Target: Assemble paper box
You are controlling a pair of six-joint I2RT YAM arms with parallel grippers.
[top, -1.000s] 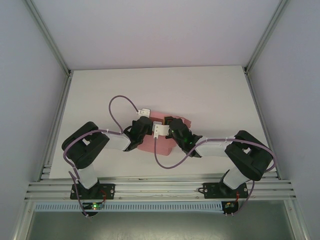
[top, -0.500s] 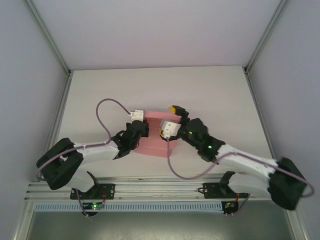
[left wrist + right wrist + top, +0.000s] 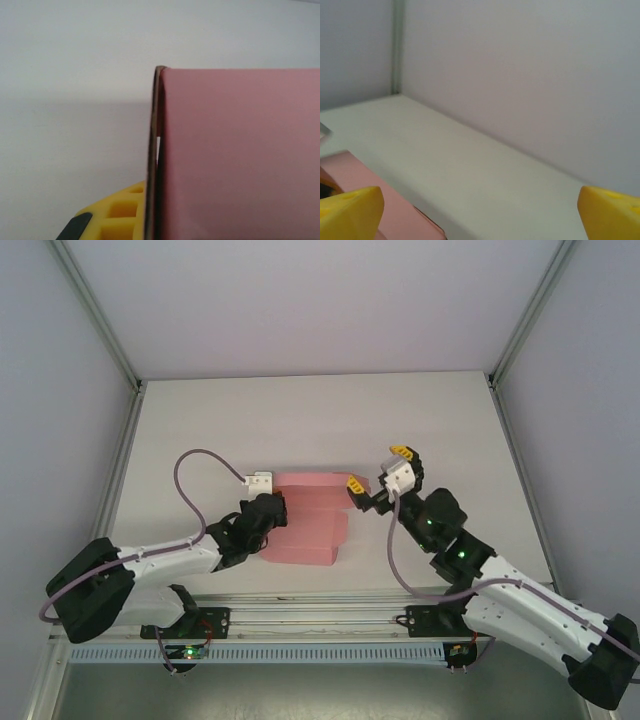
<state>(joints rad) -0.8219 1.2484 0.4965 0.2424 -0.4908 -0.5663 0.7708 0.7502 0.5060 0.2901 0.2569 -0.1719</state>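
- Pink thin card, part-folded: the paper box lies near the middle of the white desk, a little toward the lower edge of the overhead frame
- Left end effector is at the box's left end with its jaws narrow. The left wrist view has an upright pink wall hard against one yellow finger, so I judge it is pinching that wall
- Right end effector stands wide and holds nothing. Its lower yellow tip sits at the box's upper right corner in the overhead view, and I cannot tell whether it touches the card
- Key relation: from the right end effector the box lies left and toward the lower left of the overhead frame. In the right wrist view the pink card shows only at lower left, off the line between the two tips of the end effector
- Long axis: the outline from above is close to square with a stepped right edge, slightly longer left to right
- Nearer arm: the left is on the box already, the right is just beside it and free, so the next fold likely falls to the right, swinging in leftward
- Containers: the box is the only one, and what is inside it cannot be told
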